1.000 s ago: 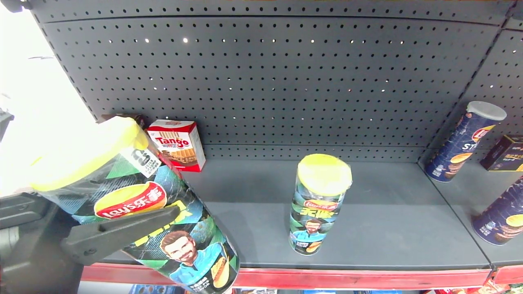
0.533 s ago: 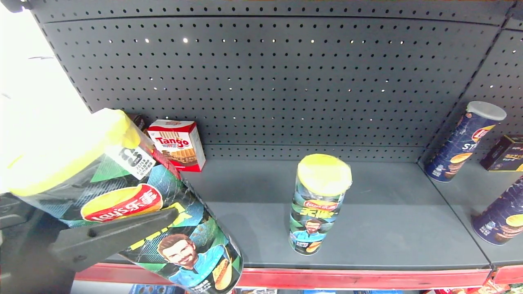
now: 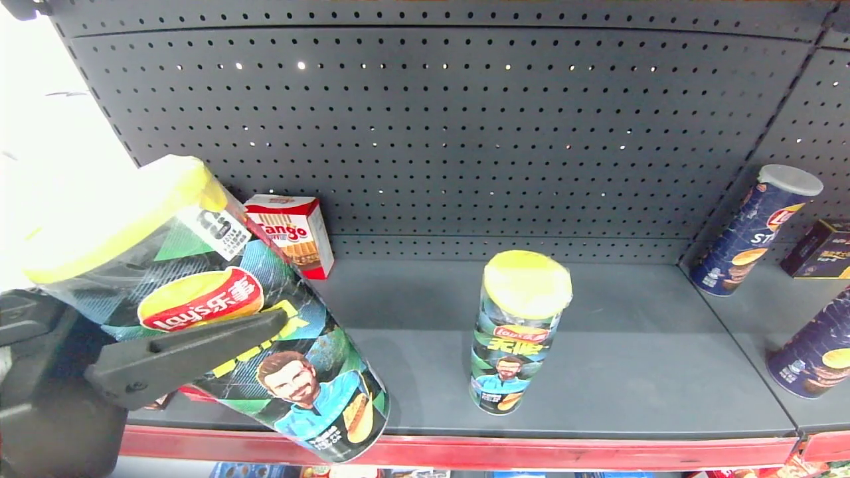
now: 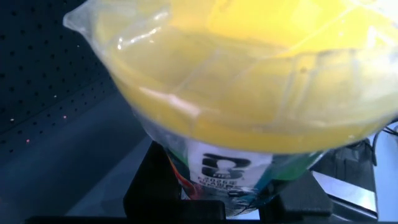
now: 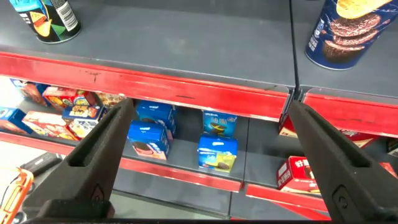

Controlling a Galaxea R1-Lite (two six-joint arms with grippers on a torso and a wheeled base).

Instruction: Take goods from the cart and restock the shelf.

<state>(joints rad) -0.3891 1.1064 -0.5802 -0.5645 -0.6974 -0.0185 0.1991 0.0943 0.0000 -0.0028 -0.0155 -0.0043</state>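
hidden: far finger of the left gripper point(image 3: 259, 312) is covered by the held chip can point(image 3: 219, 312); the wafer box point(image 3: 295, 232) is partly masked behind it
cut off: blue can point(image 3: 813, 355) at the right edge
left gripper: clamped on the tilted can, held over the left front edge of the shelf point(image 3: 631, 352)
right gripper point(image 5: 211, 109): fingers spread, nothing held
shelf: one matching can point(image 3: 521, 332) is stood upright mid-shelf

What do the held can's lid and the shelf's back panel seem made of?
Lid: probably plastic, yellow, translucent, under a glossy clear wrap with creases. Back panel: likely painted metal, matte dark grey, with regular punched holes letting light through.
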